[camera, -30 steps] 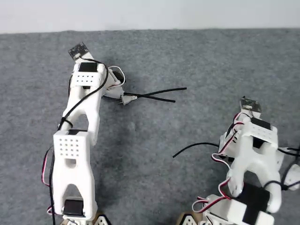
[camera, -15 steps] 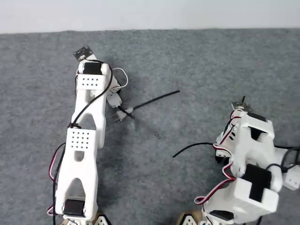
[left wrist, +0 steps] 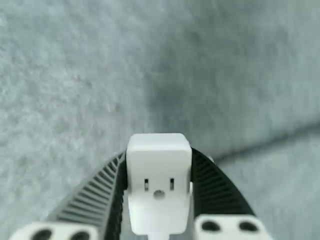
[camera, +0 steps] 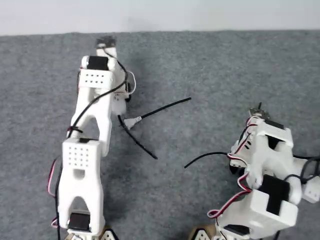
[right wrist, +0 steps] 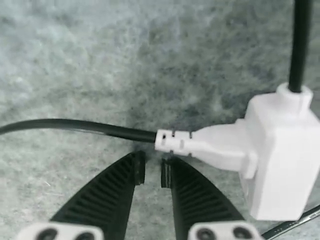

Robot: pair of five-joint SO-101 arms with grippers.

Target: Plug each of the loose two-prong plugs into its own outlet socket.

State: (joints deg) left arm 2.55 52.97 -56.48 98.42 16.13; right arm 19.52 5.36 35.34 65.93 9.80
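As the left arm (camera: pixel 92 115) has turned its wrist over the last second, the loose two-prong plug (camera: pixel 132 121) has been dragged nearer. It now lies on the grey surface just beside the arm, with its black cable (camera: pixel 165 107) trailing off toward the right arm's side. A second black cable (camera: pixel 139 141) has swung round, running out from under the arm toward the near edge.

The left gripper (left wrist: pixel 159 156) is clamped on a white outlet socket (left wrist: pixel 158 187), 1 jaw on each side, its slotted face turned to the wrist camera. The right arm (camera: pixel 267 170) came down to the surface about half a second ago and has kept still since. The right gripper (right wrist: pixel 153 172) is nearly closed and empty, its tips just short of a seated plug (right wrist: pixel 210 145) that already sits in a white outlet block (right wrist: pixel 280 155).

So 1 pair looks finished. For the other, the socket is in hand but the plug lies free with nothing holding it. I judge the right gripper must fetch and steady it before the 2 can be mated
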